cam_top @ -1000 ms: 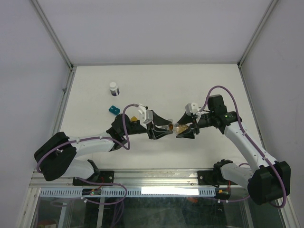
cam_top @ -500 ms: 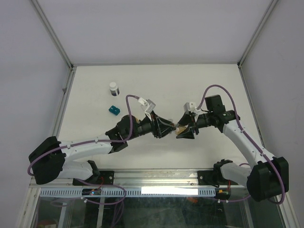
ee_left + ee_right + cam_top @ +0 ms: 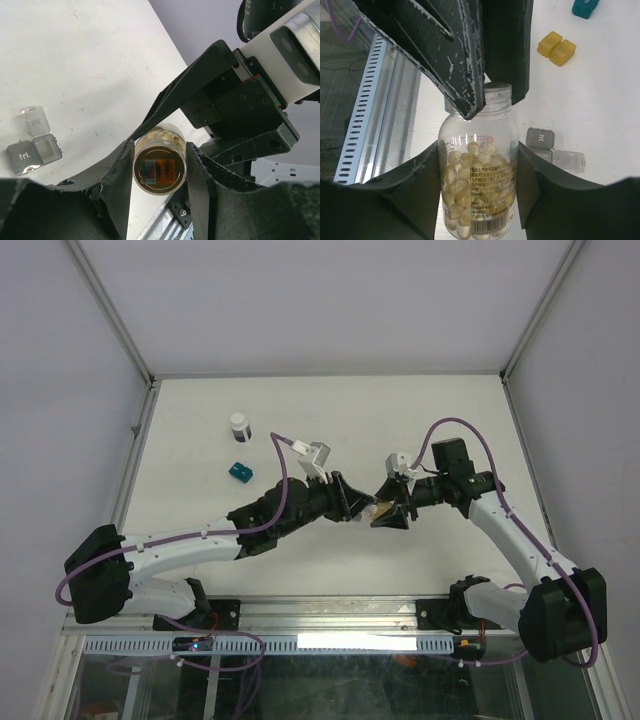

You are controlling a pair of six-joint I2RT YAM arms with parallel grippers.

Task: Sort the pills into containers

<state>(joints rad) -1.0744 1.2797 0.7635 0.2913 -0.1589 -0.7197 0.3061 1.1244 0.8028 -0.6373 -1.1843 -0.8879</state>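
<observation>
My right gripper (image 3: 477,150) (image 3: 392,512) is shut on the body of a clear pill bottle (image 3: 479,190) full of pale yellow pills and holds it above the table. My left gripper (image 3: 160,150) (image 3: 350,504) meets it head-on, with its fingers shut on the bottle's lid (image 3: 160,170). The gray container (image 3: 32,150) (image 3: 540,137) lies open on the table under the bottle. The amber-yellow container (image 3: 556,48) and the teal container (image 3: 585,7) (image 3: 239,471) lie farther left. In the top view the gray and amber-yellow ones are hidden by the arms.
A small dark bottle with a white cap (image 3: 240,426) stands at the back left. The metal rail (image 3: 365,115) at the table's near edge runs well below the grippers. Frame posts (image 3: 140,400) mark the table's sides.
My left arm has turned its wrist, and its fingers have stayed on the bottle's lid. My right gripper has kept the bottle almost still.
</observation>
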